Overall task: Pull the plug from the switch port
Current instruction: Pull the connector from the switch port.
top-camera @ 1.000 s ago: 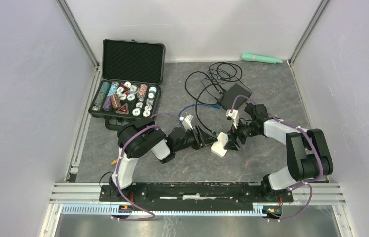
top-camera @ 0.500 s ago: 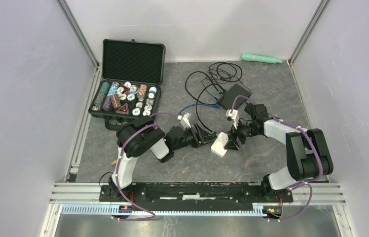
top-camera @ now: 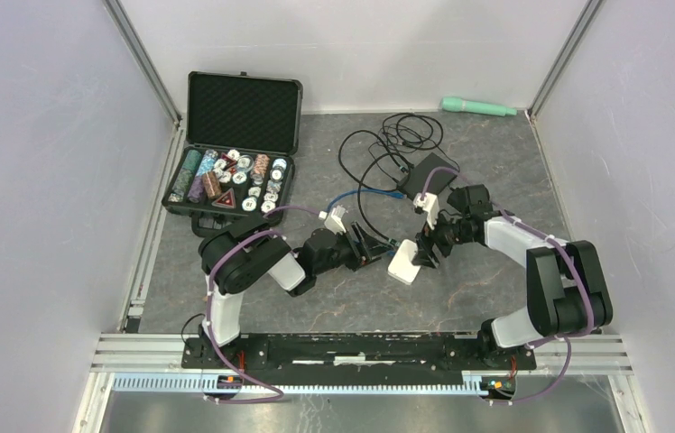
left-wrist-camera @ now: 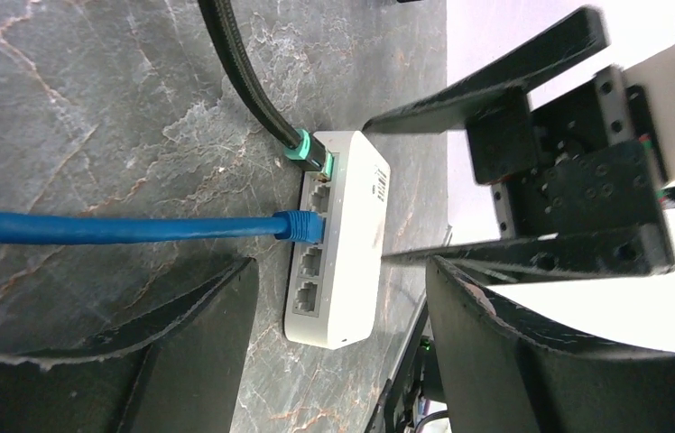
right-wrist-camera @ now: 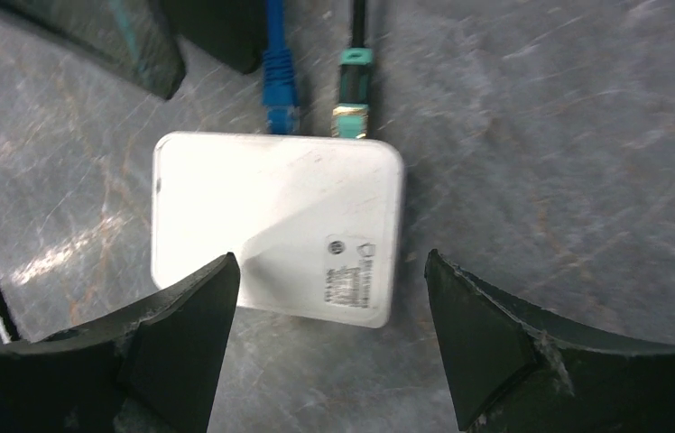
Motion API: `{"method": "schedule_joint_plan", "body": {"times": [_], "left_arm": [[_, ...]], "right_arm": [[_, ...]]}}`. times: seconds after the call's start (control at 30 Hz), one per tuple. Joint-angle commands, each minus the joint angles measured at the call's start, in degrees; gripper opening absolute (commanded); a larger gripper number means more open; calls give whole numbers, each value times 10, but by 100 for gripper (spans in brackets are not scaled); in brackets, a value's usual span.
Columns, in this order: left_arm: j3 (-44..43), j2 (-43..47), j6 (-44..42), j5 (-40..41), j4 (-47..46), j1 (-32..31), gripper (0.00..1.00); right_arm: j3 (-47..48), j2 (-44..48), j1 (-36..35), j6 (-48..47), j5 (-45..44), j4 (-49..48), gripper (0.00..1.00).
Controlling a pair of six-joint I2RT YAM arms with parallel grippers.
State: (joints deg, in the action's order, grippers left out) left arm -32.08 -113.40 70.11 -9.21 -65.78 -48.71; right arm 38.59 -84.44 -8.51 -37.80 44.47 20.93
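Observation:
A white switch (top-camera: 403, 262) lies flat on the grey table. A blue cable's plug (left-wrist-camera: 300, 225) and a black cable's green-banded plug (left-wrist-camera: 305, 153) sit in ports on its side. My left gripper (top-camera: 372, 248) is open at the port side, its fingers (left-wrist-camera: 189, 343) either side of the switch's near end, clear of the plug. My right gripper (top-camera: 426, 251) is open at the opposite side of the switch (right-wrist-camera: 277, 225), its fingertips (right-wrist-camera: 189, 316) near the back corners, not touching. The blue plug (right-wrist-camera: 280, 90) and green-banded plug (right-wrist-camera: 353, 90) show beyond.
An open black case (top-camera: 235, 158) of poker chips stands at the back left. A black box (top-camera: 433, 173) and tangled black cables (top-camera: 388, 144) lie behind the switch. A green flashlight (top-camera: 478, 107) lies at the back wall.
The right wrist has moved a little toward the far side and the switch has shifted slightly with it. The left arm has drawn back slightly to the left. Both grippers stay open.

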Motion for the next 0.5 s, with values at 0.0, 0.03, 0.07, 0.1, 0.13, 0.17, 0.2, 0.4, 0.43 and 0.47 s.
{"method": "schedule_joint_plan", "body": {"times": [0.0,0.03,0.07,0.1,0.13,0.17,0.2,0.4,0.43,0.47], "left_arm": [[20,10,-12,31,82,2,77],[22,13,-13,32,84,2,77],[22,13,-14,32,85,2,77],[22,14,-14,31,85,2,77],[22,13,-11,31,85,2,76],[23,12,-10,31,86,2,76],[23,11,-8,30,91,2,75],[27,5,3,34,110,3,74],[28,4,3,33,111,4,74],[29,4,4,33,113,4,75]], "right_arm": [[59,6,-9,50,-30,-54,82],[65,2,-15,57,-31,-66,81],[68,-1,-22,69,-36,-83,81],[68,-3,-29,80,-41,-99,81],[68,-7,-37,88,-48,-113,80],[70,-12,-45,93,-56,-122,79],[72,-20,-54,96,-65,-130,78],[90,-66,-91,101,-77,-151,75],[95,-72,-97,102,-77,-151,74],[99,-78,-103,101,-80,-151,74]]}}
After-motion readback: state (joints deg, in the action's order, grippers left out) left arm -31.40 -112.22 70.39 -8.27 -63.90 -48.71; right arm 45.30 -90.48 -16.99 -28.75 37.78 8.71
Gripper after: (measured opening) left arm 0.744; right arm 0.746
